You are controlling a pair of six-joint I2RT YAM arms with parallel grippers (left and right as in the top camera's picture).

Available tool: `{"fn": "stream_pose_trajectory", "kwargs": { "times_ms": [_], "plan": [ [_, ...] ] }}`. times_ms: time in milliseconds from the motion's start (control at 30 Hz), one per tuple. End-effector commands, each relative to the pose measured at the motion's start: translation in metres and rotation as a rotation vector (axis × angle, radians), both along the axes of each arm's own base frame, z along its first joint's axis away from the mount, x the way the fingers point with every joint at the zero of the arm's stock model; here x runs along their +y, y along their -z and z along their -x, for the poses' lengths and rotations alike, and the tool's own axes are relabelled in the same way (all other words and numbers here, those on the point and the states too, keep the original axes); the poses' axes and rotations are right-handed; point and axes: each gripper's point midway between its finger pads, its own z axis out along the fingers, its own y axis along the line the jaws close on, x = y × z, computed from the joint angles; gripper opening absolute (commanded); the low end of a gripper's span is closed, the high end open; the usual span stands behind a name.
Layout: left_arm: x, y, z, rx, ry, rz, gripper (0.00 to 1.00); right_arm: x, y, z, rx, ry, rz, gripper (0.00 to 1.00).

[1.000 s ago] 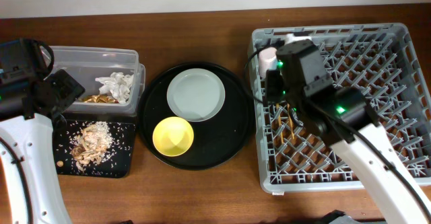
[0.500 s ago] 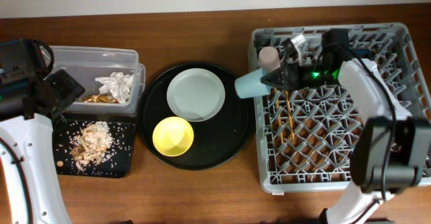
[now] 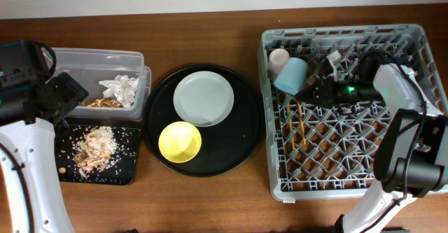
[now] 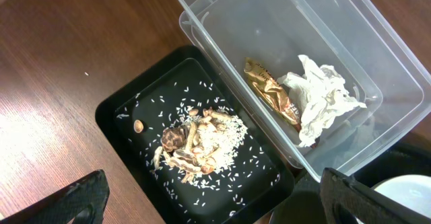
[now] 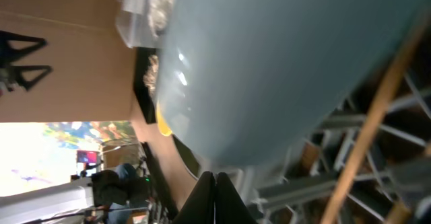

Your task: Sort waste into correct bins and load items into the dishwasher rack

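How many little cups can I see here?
2. The small pink cup sits in the far-left corner of the large grey plastic dishwasher rack; the small light-blue cup lies tilted beside it, also inside the rack. I see no others.

Overhead straight down; wrist views close.
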Motion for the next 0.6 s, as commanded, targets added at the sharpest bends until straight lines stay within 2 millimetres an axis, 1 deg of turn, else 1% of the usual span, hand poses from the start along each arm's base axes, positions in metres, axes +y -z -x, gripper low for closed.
{"fn": "stream_pose_trajectory", "kwargs": {
  "times_ms": [0,100,167,233,267,300,333,400,433,467,500,533,567],
  "plan": [
    [0.002,-0.002,0.001,-0.009,-0.017,0.003,0.99,-0.010,0.021,0.016,0.082,-0.021,0.094,0.09],
    [0.002,-0.002,0.001,-0.009,-0.017,0.003,0.99,-0.016,0.013,0.025,0.114,-0.004,0.101,0.09],
    [0.002,-0.002,0.001,-0.009,-0.017,0.003,0.99,-0.020,0.000,0.031,0.088,-0.008,0.155,0.09],
    [0.002,-0.002,0.001,-0.009,-0.017,0.003,0.99,-0.024,-0.029,0.035,0.001,0.011,0.237,0.09],
    [0.002,-0.002,0.001,-0.009,-0.017,0.003,0.99,-0.027,-0.043,0.035,-0.044,0.036,0.305,0.09],
    [0.002,-0.002,0.001,-0.009,-0.017,0.003,0.99,-0.030,-0.052,0.036,-0.074,0.058,0.365,0.09],
    [0.002,-0.002,0.001,-0.009,-0.017,0.003,0.99,-0.028,-0.065,0.037,-0.120,0.079,0.430,0.09],
    [0.002,-0.002,0.001,-0.009,-0.017,0.003,0.99,-0.014,-0.095,0.045,-0.233,0.086,0.531,0.09],
    [0.002,-0.002,0.001,-0.009,-0.017,0.003,0.99,-0.003,-0.107,0.050,-0.282,0.091,0.592,0.10],
    [0.002,-0.002,0.001,-0.009,-0.017,0.003,0.99,0.007,-0.115,0.054,-0.313,0.098,0.640,0.11],
    [0.002,-0.002,0.001,-0.009,-0.017,0.003,0.99,0.024,-0.123,0.059,-0.356,0.091,0.678,0.13],
    [0.002,-0.002,0.001,-0.009,-0.017,0.003,0.99,0.043,-0.127,0.063,-0.391,0.067,0.692,0.14],
    [0.002,-0.002,0.001,-0.009,-0.017,0.003,0.99,0.072,-0.128,0.066,-0.442,0.008,0.696,0.15]
  ]
}}
